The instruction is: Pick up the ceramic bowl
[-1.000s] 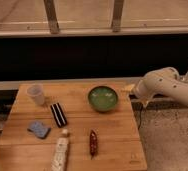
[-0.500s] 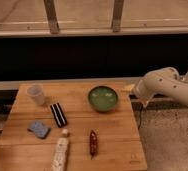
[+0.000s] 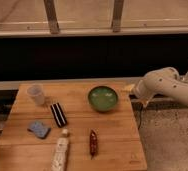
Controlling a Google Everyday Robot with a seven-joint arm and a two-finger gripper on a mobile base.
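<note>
The ceramic bowl (image 3: 103,98) is a round, shallow, glossy green bowl standing upright on the wooden table (image 3: 112,130), at its far right part. My white arm reaches in from the right. Its gripper (image 3: 127,89) is by the table's right edge, just right of the bowl's rim and a little apart from it. Nothing shows in the gripper.
A small translucent whitish cup (image 3: 35,94) stands at the far left. A black striped bar (image 3: 58,114), a blue sponge (image 3: 38,129), a white bottle (image 3: 60,154) and a red packet (image 3: 93,142) lie nearer the front. A dark wall and railing run behind the table.
The arm and gripper have not moved. The objects on the table have not moved.
</note>
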